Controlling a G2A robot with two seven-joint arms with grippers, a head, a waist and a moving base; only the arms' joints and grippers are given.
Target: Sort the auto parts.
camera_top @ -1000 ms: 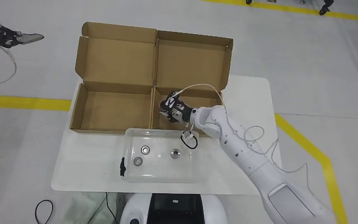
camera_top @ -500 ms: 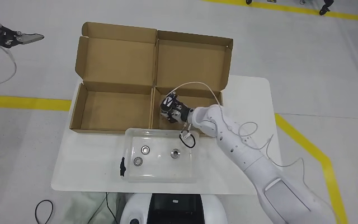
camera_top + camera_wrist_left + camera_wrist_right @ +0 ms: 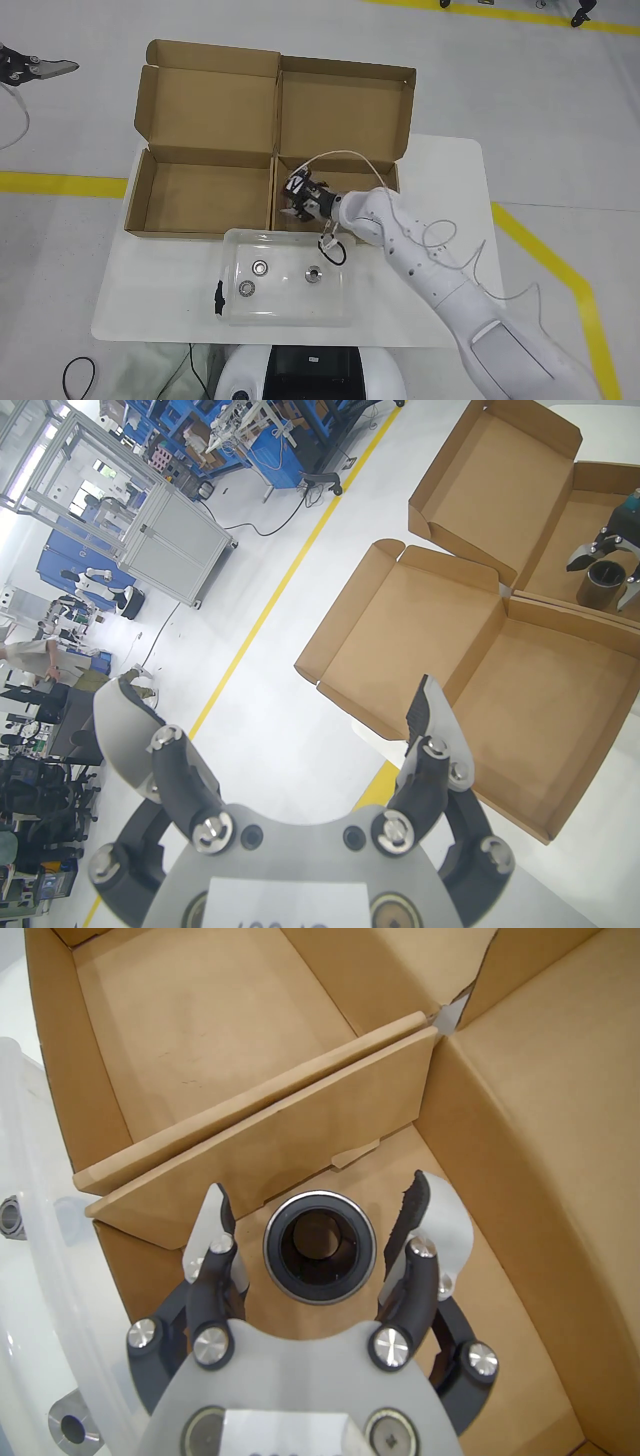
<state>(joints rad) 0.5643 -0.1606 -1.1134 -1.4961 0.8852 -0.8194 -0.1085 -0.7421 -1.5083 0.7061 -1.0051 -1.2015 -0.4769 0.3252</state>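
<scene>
A black cylindrical sleeve [image 3: 320,1253] with a metal rim stands upright on the floor of the right cardboard box [image 3: 388,178], near its left wall. My right gripper [image 3: 320,1188] hangs open directly over it, one finger on each side, neither touching. The left wrist view shows the same sleeve [image 3: 602,587] between those fingers. In the top view the right gripper [image 3: 300,197] sits in the box's front left corner. My left gripper [image 3: 267,690] is open and holds nothing, out over the floor far left of the table [image 3: 50,68].
The left cardboard box [image 3: 205,195] has nothing in it. A clear plastic tray [image 3: 232,305] at the table's front holds two ring bearings [image 3: 261,267] [image 3: 246,289] and a metal nut [image 3: 314,274]; a small black piece [image 3: 218,295] is at its left rim. White table [image 3: 440,180] lies to the right.
The right gripper has shifted slightly to the left inside the right box. The left arm has not moved.
</scene>
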